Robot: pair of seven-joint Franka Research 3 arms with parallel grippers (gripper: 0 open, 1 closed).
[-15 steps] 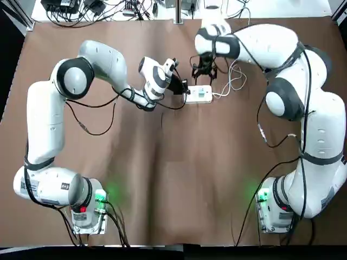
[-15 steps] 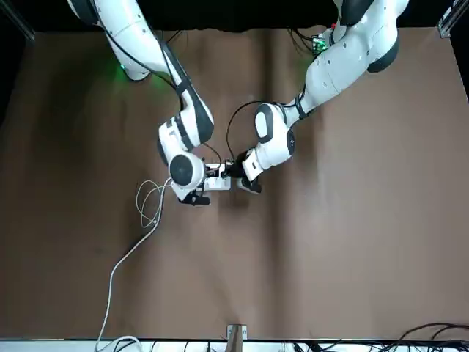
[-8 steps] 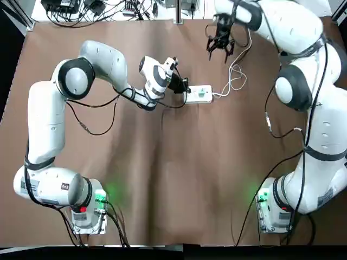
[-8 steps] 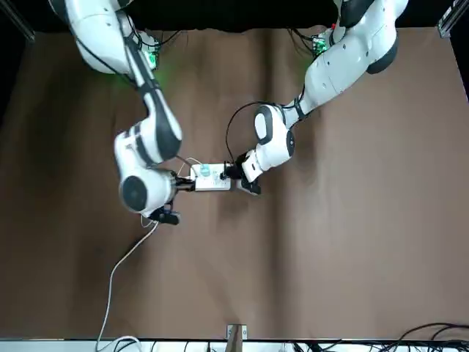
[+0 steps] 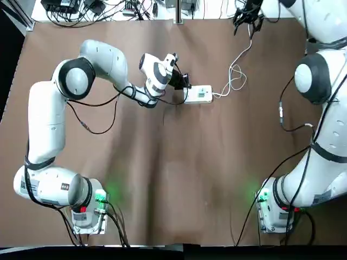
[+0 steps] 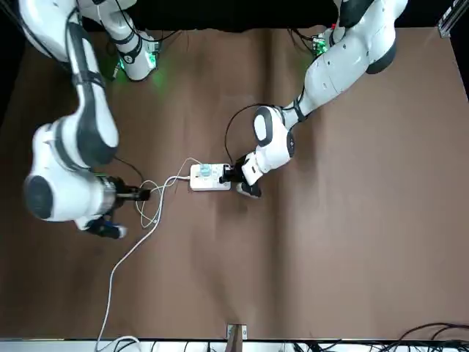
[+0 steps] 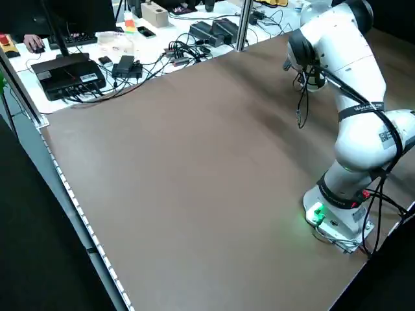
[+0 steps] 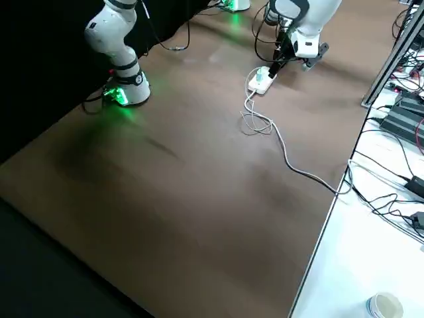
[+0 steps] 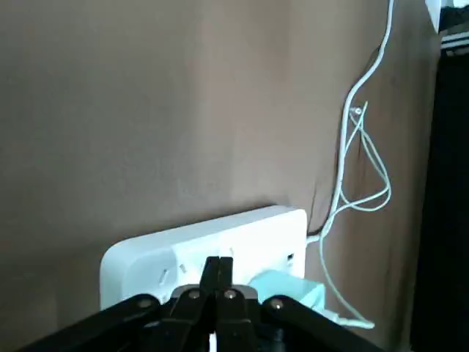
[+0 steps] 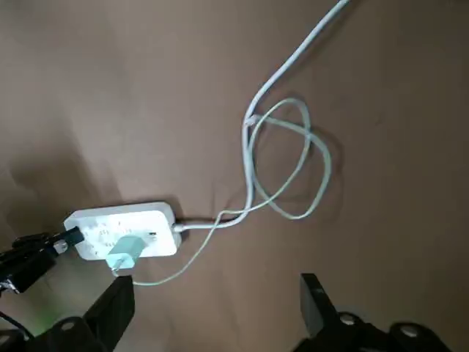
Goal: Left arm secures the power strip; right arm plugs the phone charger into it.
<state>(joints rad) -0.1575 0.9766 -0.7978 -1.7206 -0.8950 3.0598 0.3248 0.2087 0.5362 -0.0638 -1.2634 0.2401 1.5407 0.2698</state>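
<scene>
In left wrist view, the left gripper (image 9: 218,265) has its fingers together at the power strip (image 9: 256,246). In right wrist view, the right gripper (image 10: 218,282) is spread apart, away from the strip; the phone charger (image 10: 126,251), seated there, seems light and rigid, best held by its cube sides.

Left end effector (image 9: 218,290), fingers together, sits low; right end effector (image 10: 218,312) hangs apart, fingers spread

Ref = power strip (image 5: 198,94). Top cam: overhead, looks down on it. Front cam: across tbl, faces robot. Side cams: raised, diag. down. L wrist cam: closer to strip than R; both show it.
</scene>
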